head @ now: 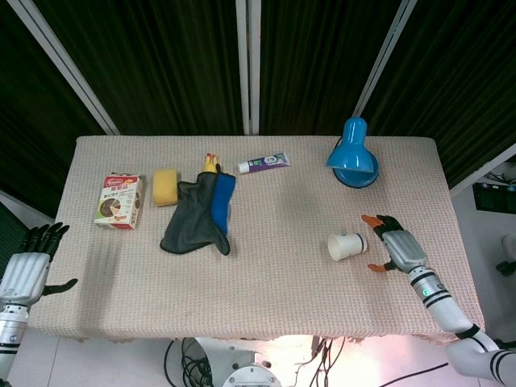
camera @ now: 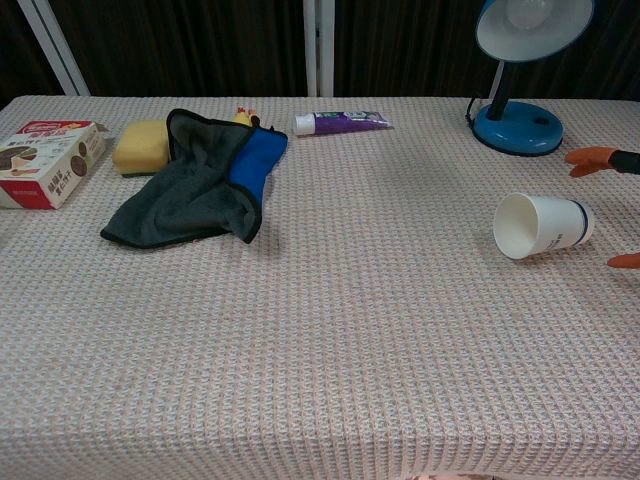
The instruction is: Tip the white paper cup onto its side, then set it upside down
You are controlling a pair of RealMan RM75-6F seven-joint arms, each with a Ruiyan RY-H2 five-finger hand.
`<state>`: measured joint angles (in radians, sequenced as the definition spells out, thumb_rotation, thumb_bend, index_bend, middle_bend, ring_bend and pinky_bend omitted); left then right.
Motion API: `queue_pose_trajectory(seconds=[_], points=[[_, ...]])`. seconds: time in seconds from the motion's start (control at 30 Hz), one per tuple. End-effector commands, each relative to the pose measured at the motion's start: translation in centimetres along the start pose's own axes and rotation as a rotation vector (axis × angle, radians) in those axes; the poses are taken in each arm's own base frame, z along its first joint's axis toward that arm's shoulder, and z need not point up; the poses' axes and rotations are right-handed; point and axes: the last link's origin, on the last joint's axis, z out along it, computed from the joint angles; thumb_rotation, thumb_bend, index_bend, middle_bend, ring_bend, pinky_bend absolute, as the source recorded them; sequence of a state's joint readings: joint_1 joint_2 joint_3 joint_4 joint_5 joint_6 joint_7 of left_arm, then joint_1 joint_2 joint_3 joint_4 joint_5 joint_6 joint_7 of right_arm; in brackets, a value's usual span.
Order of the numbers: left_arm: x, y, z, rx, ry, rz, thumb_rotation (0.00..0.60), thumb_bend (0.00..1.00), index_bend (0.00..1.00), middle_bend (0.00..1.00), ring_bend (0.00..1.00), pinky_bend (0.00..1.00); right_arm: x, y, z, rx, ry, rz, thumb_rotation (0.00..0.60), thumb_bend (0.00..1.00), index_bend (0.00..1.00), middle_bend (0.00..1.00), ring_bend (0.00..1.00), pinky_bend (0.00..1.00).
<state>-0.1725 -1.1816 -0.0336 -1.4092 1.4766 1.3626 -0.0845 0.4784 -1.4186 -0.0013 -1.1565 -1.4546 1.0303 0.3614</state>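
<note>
The white paper cup (head: pixel 346 245) (camera: pixel 541 225) lies on its side on the table's right part, its mouth facing left. My right hand (head: pixel 395 245) sits just right of the cup's base, fingers spread, orange fingertips (camera: pixel 588 156) either side of the base without touching it. In the chest view only those fingertips show at the right edge. My left hand (head: pixel 27 266) hangs open off the table's left front corner, holding nothing.
A blue desk lamp (head: pixel 353 153) stands behind the cup. A toothpaste tube (head: pixel 264 164), a grey and blue cloth (head: pixel 199 214), a yellow sponge (head: pixel 166 186) and a small box (head: pixel 119 200) lie across the back left. The table (head: pixel 274 282) has a woven cover.
</note>
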Motion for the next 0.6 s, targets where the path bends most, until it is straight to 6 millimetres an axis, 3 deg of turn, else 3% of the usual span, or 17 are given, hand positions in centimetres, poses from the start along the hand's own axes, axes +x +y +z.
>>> queue_pose_trajectory(seconds=[0.03, 0.4, 0.6], points=[[-0.1, -0.1, 0.0, 0.002, -0.003, 0.002, 0.600, 0.09, 0.07, 0.03, 0.00, 0.03, -0.2, -0.3, 0.6, 0.011, 0.029, 0.024, 0.600, 0.03, 0.01, 0.17, 0.00, 0.00], [-0.3, -0.3, 0.2, 0.009, -0.013, -0.001, 0.600, 0.09, 0.07, 0.03, 0.00, 0.04, -0.8, -0.9, 2.2, 0.022, -0.005, 0.043, 0.600, 0.07, 0.08, 0.21, 0.00, 0.00], [-0.3, -0.4, 0.1, 0.018, -0.013, -0.003, 0.600, 0.09, 0.07, 0.03, 0.00, 0.04, -0.9, -0.9, 2.7, 0.017, -0.015, 0.020, 0.600, 0.08, 0.19, 0.25, 0.00, 0.00]])
